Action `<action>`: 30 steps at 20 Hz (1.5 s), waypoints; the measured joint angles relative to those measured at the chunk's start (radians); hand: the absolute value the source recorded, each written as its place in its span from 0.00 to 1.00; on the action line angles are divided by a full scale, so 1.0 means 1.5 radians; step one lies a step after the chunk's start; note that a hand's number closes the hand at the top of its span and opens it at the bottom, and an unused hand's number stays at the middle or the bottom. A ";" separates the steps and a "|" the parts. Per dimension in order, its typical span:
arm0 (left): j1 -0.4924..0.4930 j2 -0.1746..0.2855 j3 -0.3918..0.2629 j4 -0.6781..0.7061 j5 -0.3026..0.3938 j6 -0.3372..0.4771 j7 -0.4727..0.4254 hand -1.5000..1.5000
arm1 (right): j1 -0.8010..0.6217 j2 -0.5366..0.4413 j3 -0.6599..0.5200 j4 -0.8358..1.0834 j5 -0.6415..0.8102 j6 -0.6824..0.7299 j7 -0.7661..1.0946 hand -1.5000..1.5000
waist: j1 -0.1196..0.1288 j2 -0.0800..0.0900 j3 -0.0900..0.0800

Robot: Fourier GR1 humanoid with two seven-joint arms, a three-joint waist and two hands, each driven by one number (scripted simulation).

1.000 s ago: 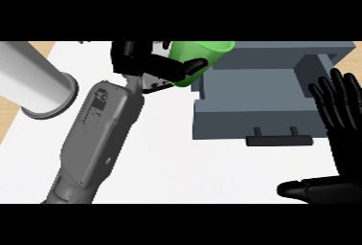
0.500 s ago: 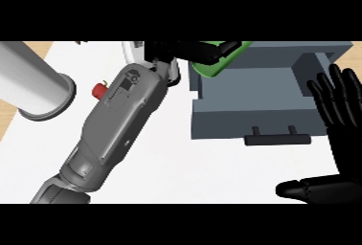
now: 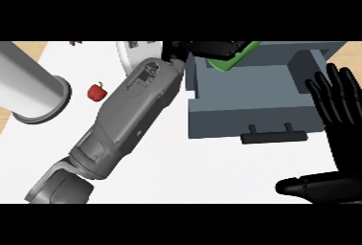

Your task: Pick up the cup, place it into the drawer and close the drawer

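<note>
A green cup (image 3: 233, 58) hangs tilted over the back left corner of the open grey drawer (image 3: 247, 112), with my left hand (image 3: 210, 49) curled round it and hiding most of it. The left forearm runs diagonally up from the lower left. The drawer is pulled out toward me, its black handle (image 3: 274, 136) at the front edge. My right hand (image 3: 339, 129) stands open at the right edge, fingers up, beside the drawer's right wall and holding nothing.
A large grey cylinder (image 3: 28, 86) lies at the left on the white counter (image 3: 176, 177). A small red pepper-like object (image 3: 97, 92) sits just right of it. A pale plate edge (image 3: 130, 52) shows behind the left forearm.
My left hand has carried the green cup to the right, from beside the drawer to over its back left corner. The red object came into sight. The right hand stayed still.
</note>
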 measured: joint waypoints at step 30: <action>-0.054 0.000 -0.218 0.111 0.170 0.045 -0.050 0.00 | -0.032 0.006 0.006 0.009 -0.061 0.028 0.003 0.00 | -0.036 0.009 0.000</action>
